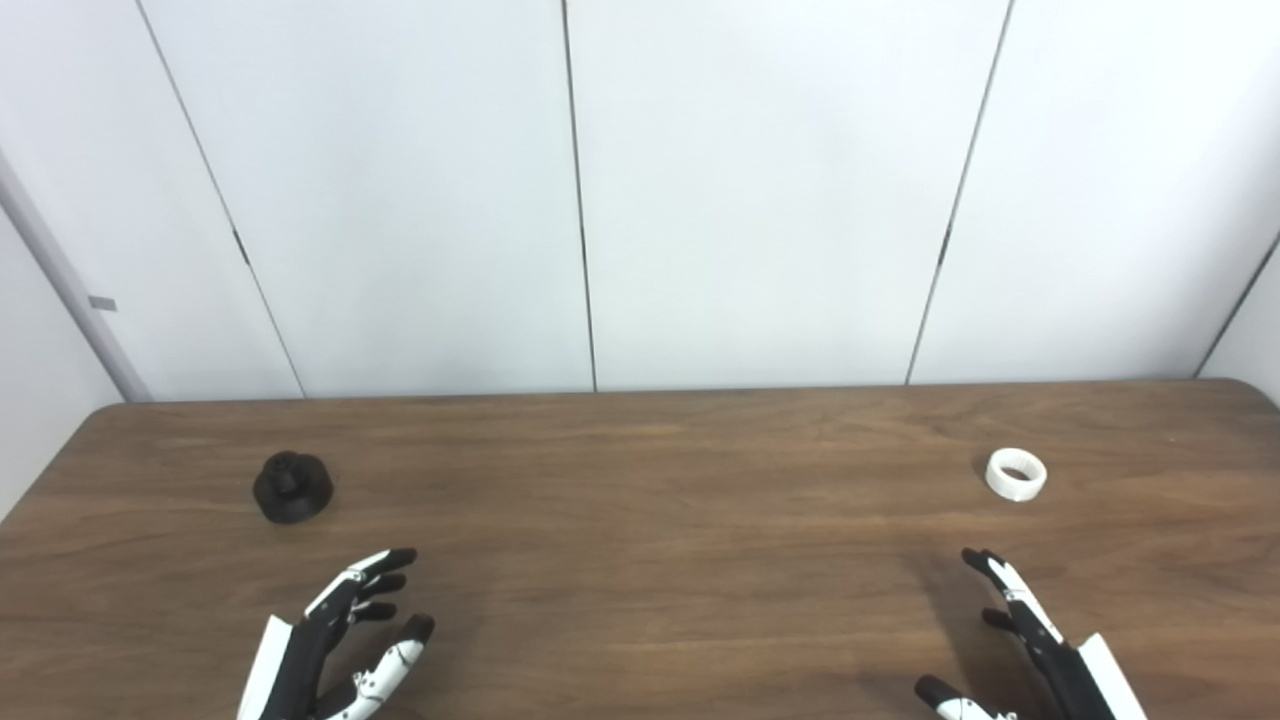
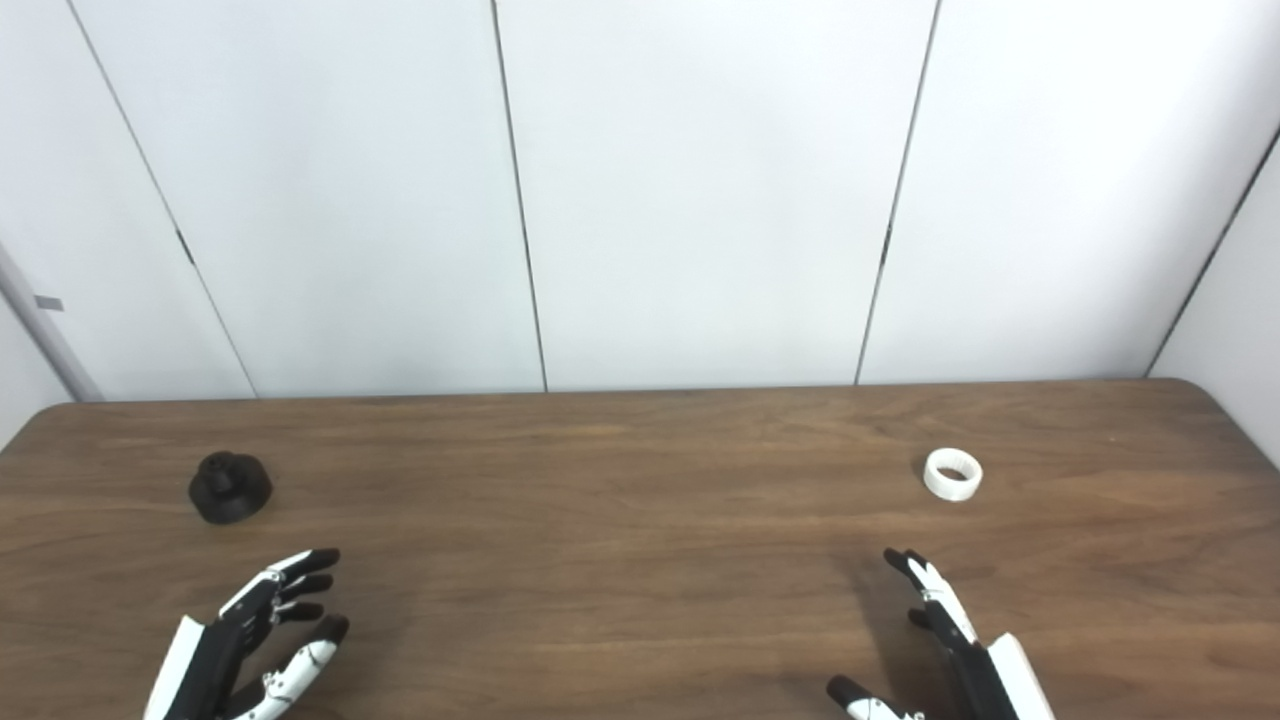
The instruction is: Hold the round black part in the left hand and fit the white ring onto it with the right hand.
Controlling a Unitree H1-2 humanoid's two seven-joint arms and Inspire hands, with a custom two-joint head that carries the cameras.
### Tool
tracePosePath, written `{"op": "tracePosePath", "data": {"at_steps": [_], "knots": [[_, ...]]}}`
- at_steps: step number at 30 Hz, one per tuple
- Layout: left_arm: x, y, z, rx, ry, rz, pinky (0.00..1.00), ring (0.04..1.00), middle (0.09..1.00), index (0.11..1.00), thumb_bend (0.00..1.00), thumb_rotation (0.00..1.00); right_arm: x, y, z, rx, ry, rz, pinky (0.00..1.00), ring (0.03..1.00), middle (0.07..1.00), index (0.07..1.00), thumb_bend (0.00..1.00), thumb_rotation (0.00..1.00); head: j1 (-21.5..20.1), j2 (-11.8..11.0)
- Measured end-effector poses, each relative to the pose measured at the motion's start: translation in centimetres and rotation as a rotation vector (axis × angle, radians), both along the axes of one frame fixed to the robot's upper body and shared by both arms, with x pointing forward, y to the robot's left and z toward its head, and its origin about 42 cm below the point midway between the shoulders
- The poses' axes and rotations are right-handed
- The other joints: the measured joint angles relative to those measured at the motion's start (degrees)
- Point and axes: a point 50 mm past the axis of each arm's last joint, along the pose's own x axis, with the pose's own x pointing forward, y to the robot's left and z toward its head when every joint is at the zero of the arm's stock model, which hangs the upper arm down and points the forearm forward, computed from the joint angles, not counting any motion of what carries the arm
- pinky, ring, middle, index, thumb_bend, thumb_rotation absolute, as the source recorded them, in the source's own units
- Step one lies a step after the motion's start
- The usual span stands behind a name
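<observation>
Hands both empty, fingers spread. Black part (image 1: 292, 487) near worktop (image 1: 640, 560) left edge, just beyond left hand (image 1: 335, 645), slightly outboard. White ring (image 1: 1016, 474) near right edge, straight ahead of right hand (image 1: 1030, 650). Same-side reaches.

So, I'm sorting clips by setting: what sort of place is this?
Probably a lab or test room: a bare wooden table against plain white wall panels, with only a black part, a white ring, and two open robot hands.
</observation>
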Motion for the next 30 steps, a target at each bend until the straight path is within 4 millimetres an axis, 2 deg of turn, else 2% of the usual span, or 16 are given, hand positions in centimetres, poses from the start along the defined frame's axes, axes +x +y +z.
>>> {"op": "tracePosePath", "data": {"at_steps": [4,12,17,23,30], "knots": [[0.01,0.0,0.0,0.0,0.0,0.0,0.71,0.791,0.837,0.793,0.53,0.46,0.0,0.0,0.0,0.0,0.0,0.0,0.82,0.983,0.972,0.917,0.52,0.44,-0.2,-0.1],[0.01,-0.01,0.0,0.001,-0.001,-0.001,0.71,0.794,0.842,0.798,0.5,0.43,-0.05,0.06,-0.05,-0.001,0.002,0.003,0.86,0.991,0.978,0.922,0.52,0.45,-0.2,-0.1],[0.0,0.0,0.0,0.001,-0.001,-0.001,0.71,0.798,0.842,0.798,0.51,0.44,-0.06,0.06,-0.01,0.0,0.002,0.002,0.83,0.986,0.978,0.923,0.52,0.46,-0.1,-0.1],[0.0,0.0,0.0,0.001,-0.001,0.0,0.71,0.8,0.845,0.796,0.51,0.43,-0.05,0.07,0.0,-0.002,0.004,0.001,0.85,0.992,0.982,0.926,0.51,0.45,-0.1,-0.3],[-0.01,-0.08,0.05,0.018,-0.009,0.002,0.7,0.794,0.843,0.788,0.51,0.42,0.06,0.0,0.03,0.001,-0.002,-0.001,0.82,0.986,0.974,0.919,0.52,0.45,0.7,-0.7]]}}
